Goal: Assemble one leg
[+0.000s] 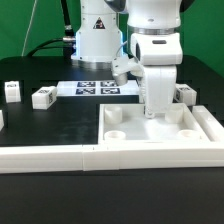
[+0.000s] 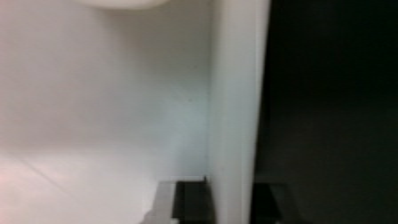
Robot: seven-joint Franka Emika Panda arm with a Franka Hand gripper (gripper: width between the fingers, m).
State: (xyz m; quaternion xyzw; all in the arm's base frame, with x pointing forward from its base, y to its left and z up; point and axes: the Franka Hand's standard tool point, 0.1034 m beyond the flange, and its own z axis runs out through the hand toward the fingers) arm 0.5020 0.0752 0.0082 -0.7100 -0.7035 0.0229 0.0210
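The large flat white panel (image 1: 150, 126) with round corner holes lies at the exterior view's right. My gripper (image 1: 155, 110) stands straight down on the panel's far edge. In the wrist view the panel's upright edge (image 2: 237, 100) runs between my two dark fingers (image 2: 187, 203), which press it from both sides; the gripper (image 2: 237, 198) is shut on it. Two small white tagged legs (image 1: 12, 91) (image 1: 43, 97) lie on the black table at the exterior view's left, far from the gripper. A third leg (image 1: 184, 94) sits behind the panel at the right.
The marker board (image 1: 97, 87) lies at the back by the arm's base. A white L-shaped fence (image 1: 60, 158) runs along the front and up the right side of the panel. One corner hole (image 2: 125, 3) shows in the wrist view.
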